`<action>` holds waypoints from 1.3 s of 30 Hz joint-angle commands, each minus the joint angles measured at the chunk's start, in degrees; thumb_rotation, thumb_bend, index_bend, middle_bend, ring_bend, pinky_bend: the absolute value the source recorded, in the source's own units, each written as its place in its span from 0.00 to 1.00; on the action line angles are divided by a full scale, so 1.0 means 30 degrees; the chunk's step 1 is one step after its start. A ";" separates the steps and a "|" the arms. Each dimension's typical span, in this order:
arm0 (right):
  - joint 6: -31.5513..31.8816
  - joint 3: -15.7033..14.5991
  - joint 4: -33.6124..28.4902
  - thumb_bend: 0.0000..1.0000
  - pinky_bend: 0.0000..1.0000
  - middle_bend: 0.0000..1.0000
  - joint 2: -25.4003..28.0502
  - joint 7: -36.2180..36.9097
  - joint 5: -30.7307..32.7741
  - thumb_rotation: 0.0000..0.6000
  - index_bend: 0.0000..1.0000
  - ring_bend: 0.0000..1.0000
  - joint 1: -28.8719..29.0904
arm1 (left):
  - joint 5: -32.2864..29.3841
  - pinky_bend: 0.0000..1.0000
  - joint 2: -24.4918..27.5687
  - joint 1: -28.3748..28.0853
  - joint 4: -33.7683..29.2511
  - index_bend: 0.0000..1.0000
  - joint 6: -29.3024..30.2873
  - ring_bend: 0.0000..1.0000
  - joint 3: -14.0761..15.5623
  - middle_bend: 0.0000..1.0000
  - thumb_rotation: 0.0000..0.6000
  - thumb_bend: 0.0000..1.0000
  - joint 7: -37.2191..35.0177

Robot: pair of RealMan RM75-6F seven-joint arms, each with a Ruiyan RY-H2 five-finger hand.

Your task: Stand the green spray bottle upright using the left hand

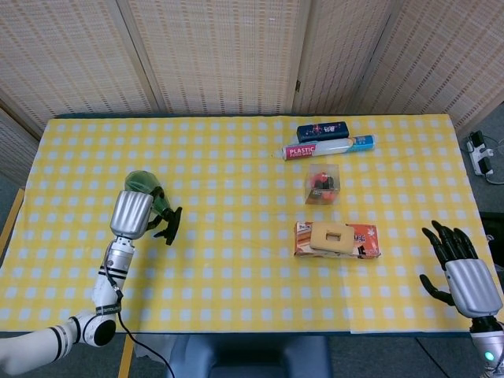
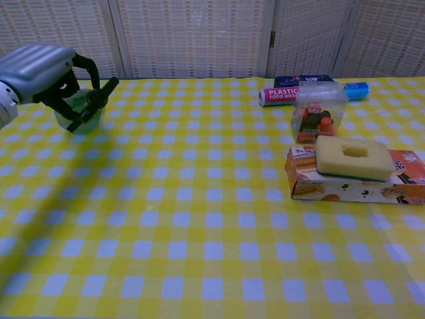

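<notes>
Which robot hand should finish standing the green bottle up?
The left robot hand. It already holds the green bottle, tipped nearly upright on the table. The right robot hand is open and off past the table's far side.

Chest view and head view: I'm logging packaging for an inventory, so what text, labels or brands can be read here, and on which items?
"PLASTIC FOOD WRAP" on the pink end of the food wrap roll.
Dark blue box behind the roll: print too small to read.
Clear plastic box with red contents: label blurred.
Orange carton under the yellow sponge: lettering not legible.
Green spray bottle: no text visible.
</notes>
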 commanded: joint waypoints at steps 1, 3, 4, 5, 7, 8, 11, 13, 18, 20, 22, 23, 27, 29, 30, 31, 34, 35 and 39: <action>-0.0212 -0.0035 -0.0026 0.36 0.00 0.00 -0.0010 0.0036 0.0116 1.00 0.00 0.00 0.0063 | -0.1324 1.00 0.3360 0.1452 -0.5815 0.82 0.1899 1.00 -0.2280 1.00 1.00 0.34 -0.1242; -0.0186 -0.0042 -0.0049 0.36 0.00 0.00 -0.0029 -0.0004 0.0084 1.00 0.00 0.00 0.0064 | -0.2164 1.00 0.4540 0.1823 -0.7672 0.82 0.2013 1.00 -0.2827 1.00 1.00 0.35 -0.1024; -0.0142 -0.0053 -0.0054 0.36 0.00 0.00 -0.0052 -0.0039 0.0029 1.00 0.00 0.00 0.0057 | -0.2569 1.00 0.5110 0.1995 -0.8516 0.82 0.2123 1.00 -0.3093 1.00 1.00 0.35 -0.0845; -0.0096 -0.0083 -0.0056 0.36 0.00 0.00 -0.0086 -0.0122 -0.0056 1.00 0.00 0.00 0.0048 | -0.3064 1.00 0.5818 0.2207 -0.9552 0.82 0.2262 1.00 -0.3421 1.00 1.00 0.35 -0.0664; -0.0070 -0.0144 -0.0064 0.36 0.00 0.00 -0.0153 -0.0263 -0.0182 1.00 0.00 0.00 0.0047 | -0.3990 1.00 0.6949 0.2565 -1.1144 0.82 0.2337 1.00 -0.3849 1.00 1.00 0.36 -0.0494; -0.0075 -0.0158 -0.0066 0.36 0.00 0.00 -0.0182 -0.0327 -0.0209 1.00 0.00 0.00 0.0053 | -0.4495 1.00 0.7418 0.2711 -1.1806 0.82 0.2231 1.00 -0.3998 1.00 1.00 0.36 -0.0540; -0.0123 -0.0201 -0.0083 0.36 0.00 0.00 -0.0268 -0.0500 -0.0269 1.00 0.00 0.00 0.0081 | -0.6464 1.00 0.9103 0.3152 -1.3702 0.82 0.1421 1.00 -0.4381 1.00 1.00 0.38 -0.0938; -0.0172 -0.0210 -0.0094 0.36 0.00 0.00 -0.0321 -0.0610 -0.0267 1.00 0.00 0.00 0.0108 | -0.7661 1.00 1.0205 0.3374 -1.4510 0.82 0.0814 1.00 -0.4609 1.00 1.00 0.39 -0.1349; -0.0285 -0.0197 -0.0099 0.36 0.00 0.00 -0.0405 -0.0743 -0.0226 1.00 0.00 0.00 0.0183 | -0.9531 1.00 1.2227 0.3781 -1.5515 0.82 -0.0691 1.00 -0.4843 1.00 1.00 0.39 -0.2746; -0.0354 -0.0183 -0.0092 0.36 0.00 0.00 -0.0439 -0.0788 -0.0199 1.00 0.00 0.00 0.0230 | -1.0447 1.00 1.3132 0.3868 -1.5790 0.82 -0.1843 1.00 -0.4895 1.00 1.00 0.39 -0.3584; -0.0479 -0.0176 -0.0073 0.36 0.00 0.00 -0.0481 -0.0833 -0.0142 1.00 0.00 0.00 0.0290 | -1.1258 1.00 1.3918 0.3870 -1.5868 0.82 -0.3126 1.00 -0.4947 1.00 1.00 0.39 -0.4519; -0.0542 -0.0176 -0.0071 0.36 0.00 0.00 -0.0499 -0.0848 -0.0116 1.00 0.00 0.00 0.0319 | -1.1557 1.00 1.4217 0.3844 -1.5841 0.82 -0.3683 1.00 -0.4949 1.00 1.00 0.39 -0.4891; -0.0663 -0.0159 -0.0085 0.36 0.00 0.00 -0.0550 -0.0934 -0.0059 1.00 0.00 0.00 0.0399 | -1.2536 1.00 1.5111 0.3499 -1.5325 0.82 -0.5745 1.00 -0.4719 1.00 1.00 0.39 -0.5927; -0.0690 -0.0155 -0.0091 0.36 0.00 0.00 -0.0567 -0.0971 -0.0029 1.00 0.00 0.00 0.0416 | -1.3069 1.00 1.5422 0.3207 -1.4957 0.82 -0.6670 1.00 -0.4513 1.00 1.00 0.39 -0.6274; -0.0711 -0.0153 -0.0093 0.36 0.00 0.00 -0.0571 -0.0986 -0.0017 1.00 0.00 0.00 0.0429 | -1.3261 1.00 1.5524 0.3062 -1.4764 0.82 -0.6988 1.00 -0.4403 1.00 1.00 0.39 -0.6343; -0.0741 -0.0151 -0.0088 0.36 0.00 0.00 -0.0580 -0.1007 0.0010 1.00 0.00 0.00 0.0442 | -1.3492 1.00 1.5578 0.2850 -1.4490 0.82 -0.7288 1.00 -0.4231 1.00 1.00 0.39 -0.6373; -0.0806 -0.0141 -0.0081 0.36 0.00 0.00 -0.0607 -0.1056 0.0076 1.00 0.00 0.00 0.0475 | -1.4042 1.00 1.5486 0.2283 -1.3830 0.82 -0.7904 1.00 -0.3680 1.00 1.00 0.39 -0.6295; -0.0828 -0.0137 -0.0083 0.36 0.00 0.00 -0.0613 -0.1075 0.0100 1.00 0.00 0.00 0.0485 | -1.4163 1.00 1.5403 0.2111 -1.3639 0.82 -0.8015 1.00 -0.3528 1.00 1.00 0.39 -0.6266; -0.0872 -0.0119 -0.0066 0.36 0.00 0.00 -0.0634 -0.1103 0.0176 1.00 0.00 0.00 0.0511 | -1.4564 1.00 1.5032 0.1393 -1.2886 0.82 -0.8336 1.00 -0.2862 1.00 1.00 0.40 -0.6008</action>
